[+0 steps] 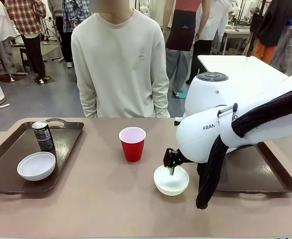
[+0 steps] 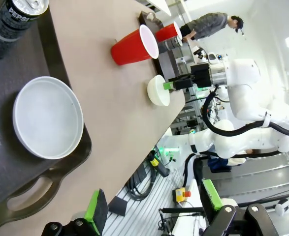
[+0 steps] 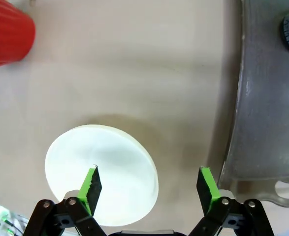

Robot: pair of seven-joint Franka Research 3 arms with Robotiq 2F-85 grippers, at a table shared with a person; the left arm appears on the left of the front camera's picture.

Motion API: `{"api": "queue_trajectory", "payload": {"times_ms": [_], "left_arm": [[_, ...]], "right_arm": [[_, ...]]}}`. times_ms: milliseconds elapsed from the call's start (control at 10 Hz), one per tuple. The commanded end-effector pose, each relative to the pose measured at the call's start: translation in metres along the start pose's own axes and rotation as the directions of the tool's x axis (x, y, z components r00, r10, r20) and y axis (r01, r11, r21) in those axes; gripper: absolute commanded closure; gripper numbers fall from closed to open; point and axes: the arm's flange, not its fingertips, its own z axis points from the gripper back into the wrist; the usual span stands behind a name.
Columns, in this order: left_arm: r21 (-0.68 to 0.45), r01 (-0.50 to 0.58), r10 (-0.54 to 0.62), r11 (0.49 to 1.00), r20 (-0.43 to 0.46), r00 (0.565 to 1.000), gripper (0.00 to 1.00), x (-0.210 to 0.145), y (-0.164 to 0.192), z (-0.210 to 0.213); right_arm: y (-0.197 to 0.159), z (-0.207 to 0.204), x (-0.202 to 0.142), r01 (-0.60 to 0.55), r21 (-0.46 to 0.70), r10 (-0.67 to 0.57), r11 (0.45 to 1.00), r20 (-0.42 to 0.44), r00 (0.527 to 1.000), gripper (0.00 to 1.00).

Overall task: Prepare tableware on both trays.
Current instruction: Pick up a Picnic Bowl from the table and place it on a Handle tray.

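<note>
On the left tray (image 1: 6,172) stand a dark can (image 1: 43,135) and a white bowl (image 1: 36,166). A red cup (image 1: 132,143) stands mid-table. Nearer the front, a second white bowl (image 1: 171,181) rests on the table just left of the right tray (image 1: 255,174). My right gripper (image 1: 171,167) is down at this bowl. In the right wrist view its jaws (image 3: 149,186) stand apart astride the bowl (image 3: 105,162) rim, one finger inside and one outside. My left gripper (image 2: 154,204) is open and holds nothing, to the left of the left tray's bowl (image 2: 48,117) and can (image 2: 14,19).
A person in a cream sweater (image 1: 120,64) stands at the far side, hands out of sight. The right arm's bulk (image 1: 225,129) covers much of the right tray. Another red cup (image 2: 168,32) stands farther off in the left wrist view. Apart from the cup and bowl, bare table lies between the trays.
</note>
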Motion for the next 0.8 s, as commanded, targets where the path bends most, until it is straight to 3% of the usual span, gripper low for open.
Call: {"api": "queue_trajectory", "payload": {"times_ms": [0, 100, 200, 400, 500, 600, 700], "left_arm": [[-0.019, 0.017, -0.016, 1.000, 0.012, 1.000, 0.00, 0.0000, -0.0004, 0.0009], [-0.019, 0.017, -0.016, 1.000, 0.012, 1.000, 0.00, 0.0000, -0.0004, 0.0009], [-0.019, 0.017, -0.016, 1.000, 0.012, 1.000, 0.00, 0.0000, -0.0004, 0.0009], [-0.019, 0.017, -0.016, 1.000, 0.012, 1.000, 0.00, 0.0000, -0.0004, 0.0009], [-0.019, 0.017, -0.016, 1.000, 0.012, 1.000, 0.00, 0.0000, -0.0004, 0.0009], [-0.019, 0.017, -0.016, 1.000, 0.012, 1.000, 0.00, 0.0000, -0.0004, 0.0009], [-0.019, 0.017, -0.016, 1.000, 0.012, 1.000, 0.00, 0.0000, -0.0004, 0.0009]], "right_arm": [[0.0049, -0.0028, 0.0080, 0.030, -0.038, -0.031, 0.999, -0.020, 0.999, 0.57], [0.0040, -0.0055, 0.0083, 0.023, -0.031, -0.024, 0.999, -0.028, 0.999, 0.59], [0.0039, -0.0085, 0.0075, 0.013, -0.042, -0.015, 0.999, -0.042, 0.999, 1.00], [0.0037, -0.0070, 0.0075, 0.006, -0.039, -0.008, 0.999, -0.045, 0.999, 1.00], [0.0041, -0.0058, 0.0076, 0.005, -0.041, -0.007, 0.999, -0.047, 0.999, 0.86], [0.0044, -0.0051, 0.0082, 0.009, -0.050, -0.011, 0.999, -0.045, 0.999, 0.97], [0.0045, -0.0034, 0.0079, 0.010, -0.057, -0.013, 0.998, -0.047, 0.999, 1.00]]}}
